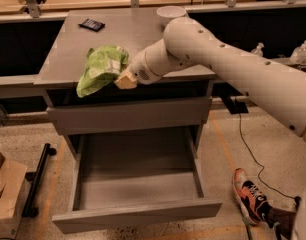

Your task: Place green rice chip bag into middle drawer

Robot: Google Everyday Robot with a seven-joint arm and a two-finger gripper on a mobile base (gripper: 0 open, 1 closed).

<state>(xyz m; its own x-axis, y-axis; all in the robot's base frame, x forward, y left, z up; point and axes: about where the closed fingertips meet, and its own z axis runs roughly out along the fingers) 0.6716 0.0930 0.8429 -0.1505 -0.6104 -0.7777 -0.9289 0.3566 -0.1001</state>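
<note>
The green rice chip bag (101, 68), a crinkly light-green pouch, hangs in the air at the front edge of the grey cabinet top (118, 39). My gripper (122, 76) is shut on its right side and holds it lifted. My white arm (228, 69) reaches in from the right. Below, the middle drawer (135, 186) is pulled wide open, its flat grey bottom bare. The bag hangs above and behind the drawer's rear left part. The closed drawer front (128, 115) lies between them.
A small dark flat object (91, 24) and a white bowl-like container (170, 14) sit at the back of the cabinet top. A cardboard box (5, 189) and a black pole (35, 181) stand at the left. A person's shoe (249, 194) is at the right, by a cable.
</note>
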